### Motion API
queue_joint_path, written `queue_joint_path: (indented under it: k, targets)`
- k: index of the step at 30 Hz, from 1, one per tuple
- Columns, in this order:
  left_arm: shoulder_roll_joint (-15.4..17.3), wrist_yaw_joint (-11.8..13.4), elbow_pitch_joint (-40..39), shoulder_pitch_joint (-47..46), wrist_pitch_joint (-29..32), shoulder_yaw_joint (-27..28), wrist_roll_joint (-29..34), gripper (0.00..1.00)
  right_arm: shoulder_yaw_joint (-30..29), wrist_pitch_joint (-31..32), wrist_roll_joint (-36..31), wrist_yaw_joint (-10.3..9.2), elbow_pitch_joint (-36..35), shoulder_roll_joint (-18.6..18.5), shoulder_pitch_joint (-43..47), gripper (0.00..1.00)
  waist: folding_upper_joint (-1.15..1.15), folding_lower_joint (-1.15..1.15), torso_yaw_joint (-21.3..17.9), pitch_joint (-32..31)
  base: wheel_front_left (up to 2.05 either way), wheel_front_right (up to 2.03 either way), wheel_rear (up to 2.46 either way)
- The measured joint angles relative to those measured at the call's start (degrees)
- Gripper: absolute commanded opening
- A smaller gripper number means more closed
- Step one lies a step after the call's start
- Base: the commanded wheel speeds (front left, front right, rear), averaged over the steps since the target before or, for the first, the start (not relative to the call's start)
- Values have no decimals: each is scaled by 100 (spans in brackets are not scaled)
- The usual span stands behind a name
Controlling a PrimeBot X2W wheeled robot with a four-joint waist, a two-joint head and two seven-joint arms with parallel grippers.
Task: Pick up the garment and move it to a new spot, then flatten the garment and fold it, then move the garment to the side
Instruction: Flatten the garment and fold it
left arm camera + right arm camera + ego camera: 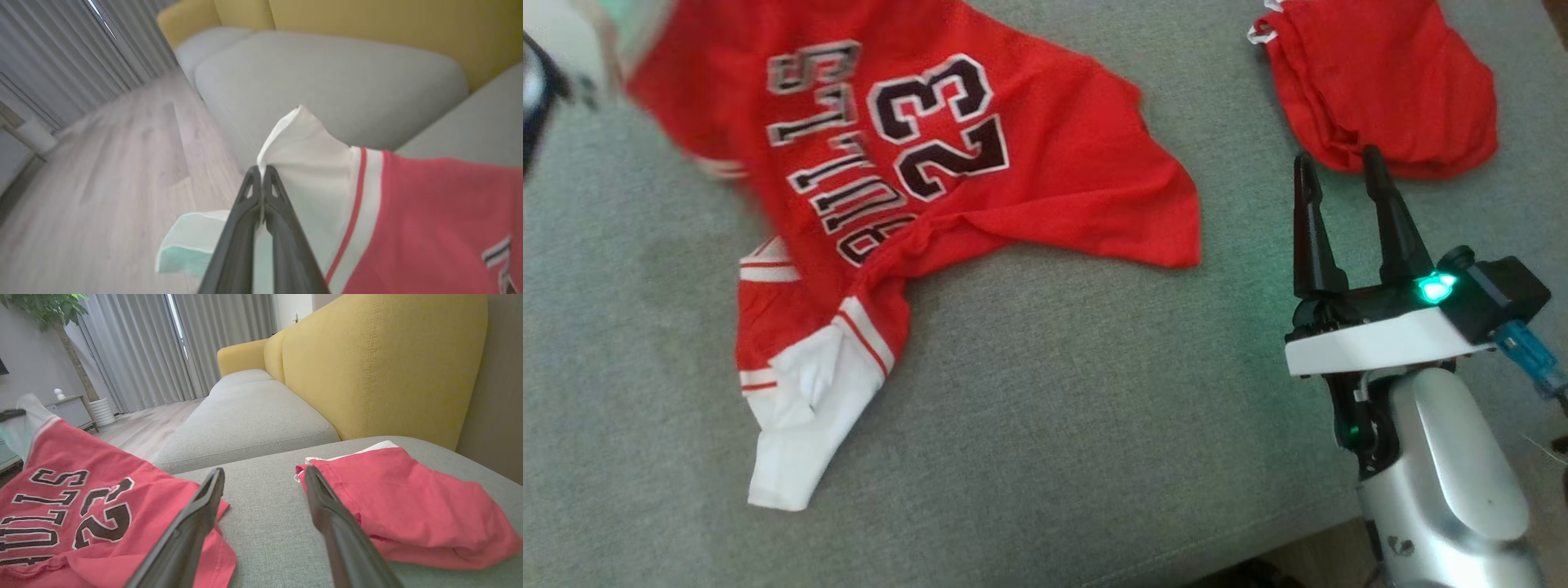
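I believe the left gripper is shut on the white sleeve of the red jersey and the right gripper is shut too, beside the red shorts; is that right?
Not quite: the right gripper is open, fingers apart, as the right wrist view shows. The left gripper is shut on the white sleeve of the red jersey, with the red shorts beside the right one.

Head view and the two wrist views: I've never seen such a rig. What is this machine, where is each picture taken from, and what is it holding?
It is a wheeled robot with two arms. One picture looks down from its head; the other two look along each arm's two-fingered tool. A red jersey numbered 23 lies crumpled on a grey sofa cushion, a second red garment beside it. The left tool is shut on the jersey's white trim. The right tool is open, holding nothing.
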Motion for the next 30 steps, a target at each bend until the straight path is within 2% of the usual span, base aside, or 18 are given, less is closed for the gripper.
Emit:
queue_joint_path:
  k: [2,7,8,9,10,15,19,26,30]
  targets:
    - [-5,167,120,-268,-474,33,200,0,13,0,19,0,-1,0,-4,100,0,0,-35,24,0,0,0]
    - [-122,366,466,-692,-1301,130,450,0,19,0,49,0,-4,0,-16,100,0,0,-74,50,0,0,0]
    - [-164,383,539,-721,-1427,131,470,21,15,0,49,0,-4,0,-16,100,0,0,-68,50,0,0,0]
    - [-207,431,602,-722,-1600,132,509,89,9,0,49,0,-7,0,-16,100,0,0,-57,48,0,0,0]
    - [-256,482,672,-722,-1767,133,537,100,3,0,49,0,-7,0,-16,100,0,0,-42,47,0,0,0]
    - [-515,465,1000,-704,-2056,131,549,100,-38,0,46,0,2,0,-16,100,0,0,93,-10,0,0,0]
    - [-637,266,1217,-584,-2112,124,481,100,-47,0,23,0,18,1,-16,100,0,0,229,-108,0,0,0]
    - [-894,66,1279,205,-2258,264,107,100,-160,0,-157,0,119,0,14,100,0,-1,576,-456,0,0,0]
    - [-959,67,1099,645,-2274,379,-34,100,-227,0,-166,0,176,0,46,100,0,-1,717,-635,0,0,0]
